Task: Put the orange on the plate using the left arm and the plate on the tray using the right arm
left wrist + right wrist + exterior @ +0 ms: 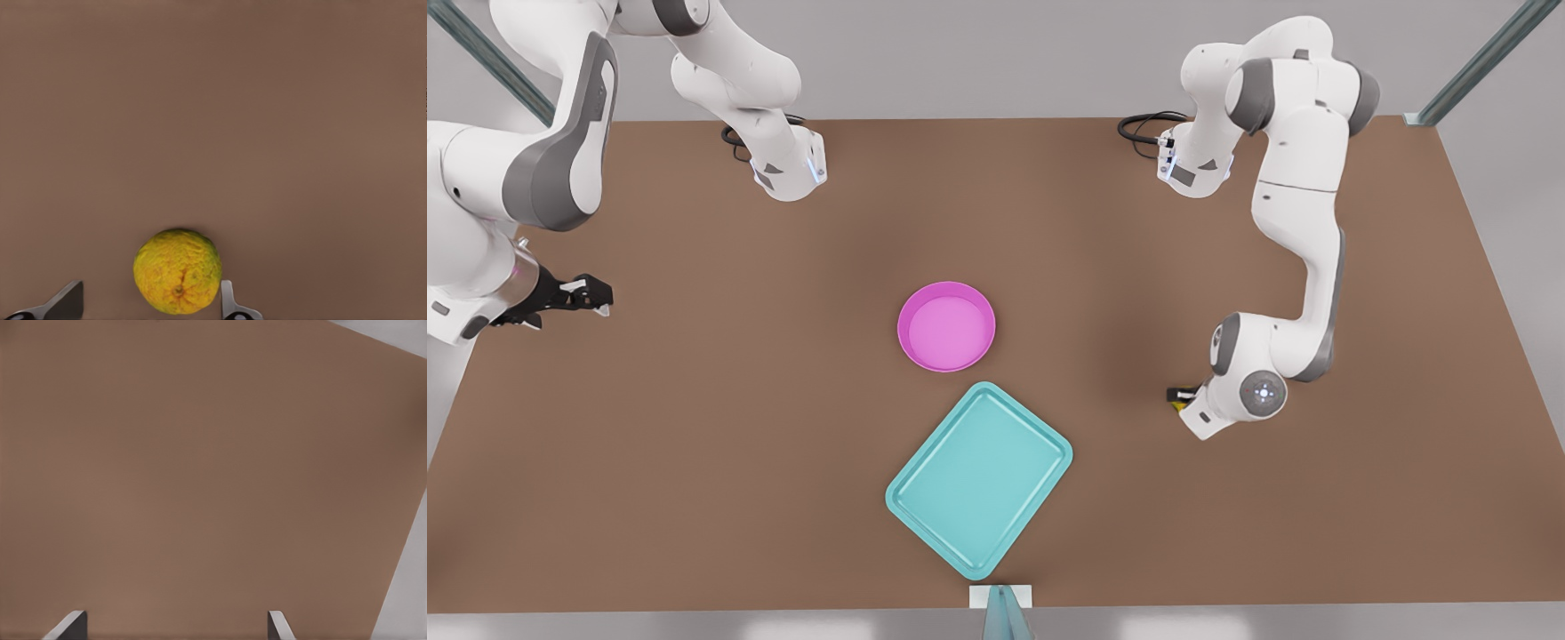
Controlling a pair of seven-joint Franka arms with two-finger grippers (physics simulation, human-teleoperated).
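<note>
The left gripper [152, 303] is standing wide open with the orange [177, 271] sitting between its fingers [229, 301]; one finger is lying just beside the fruit's flank, the other is standing apart from it, and whether either is touching the skin cannot be told. In the front view this gripper [1181, 397] is showing at the front view's right, low over the brown table [694, 427], with a sliver of yellow peeking out beneath the wrist. The orange is resting on the table, round with no long axis, its stem dimple facing the wrist camera. The right gripper [177, 628] is likewise spread open, grasping nothing, with bare table beneath it and the table's edge nearby; in the front view it [596, 298] is hovering at the front view's left, pointing inward, and that arm is waiting. The pink plate [946, 326] is sitting upright near the table's middle, well apart from both grippers. The teal tray [979, 479] is lying just beside the plate, toward the near edge, turned diagonally to the table's sides, its long axis slanting.
</note>
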